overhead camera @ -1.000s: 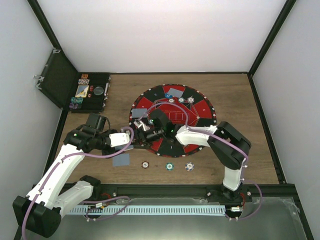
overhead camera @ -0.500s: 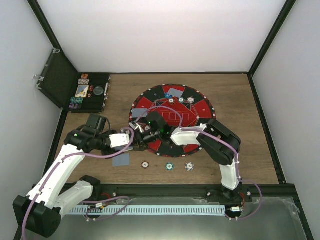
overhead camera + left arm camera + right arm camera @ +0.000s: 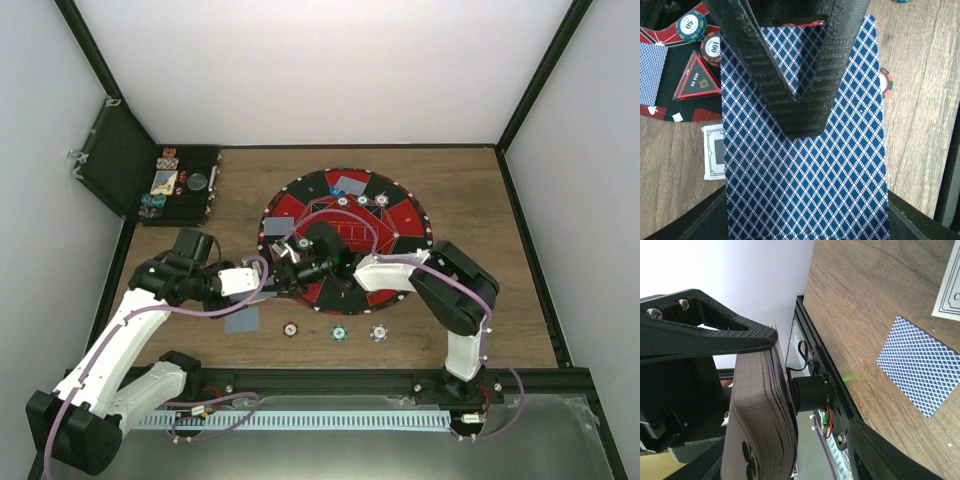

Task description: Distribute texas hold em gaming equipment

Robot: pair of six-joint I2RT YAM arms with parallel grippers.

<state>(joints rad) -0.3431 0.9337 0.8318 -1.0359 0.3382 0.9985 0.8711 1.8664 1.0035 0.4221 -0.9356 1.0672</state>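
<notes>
Left gripper (image 3: 801,117): pinched on deck (image 3: 805,190), blue backs showing.
Right gripper (image 3: 288,262): at the deck's edge; spread or pressed, could not tell.
Card (image 3: 920,365): face down on table (image 3: 865,290).

Left gripper (image 3: 800,122) pinching a blue diamond-backed card (image 3: 805,195), 50 chip (image 3: 691,26), 100 chip (image 3: 710,47) and triangular marker (image 3: 697,83) on the mat (image 3: 660,111), white-faced card (image 3: 713,159) on table (image 3: 920,100).

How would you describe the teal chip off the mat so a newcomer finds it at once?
Find the big round red-and-black mat. On the bare wood just off its near edge, towards the arms, lies a row of three chips. The teal chip is the middle one; the left chip looks reddish, the right chip greyish.
</notes>
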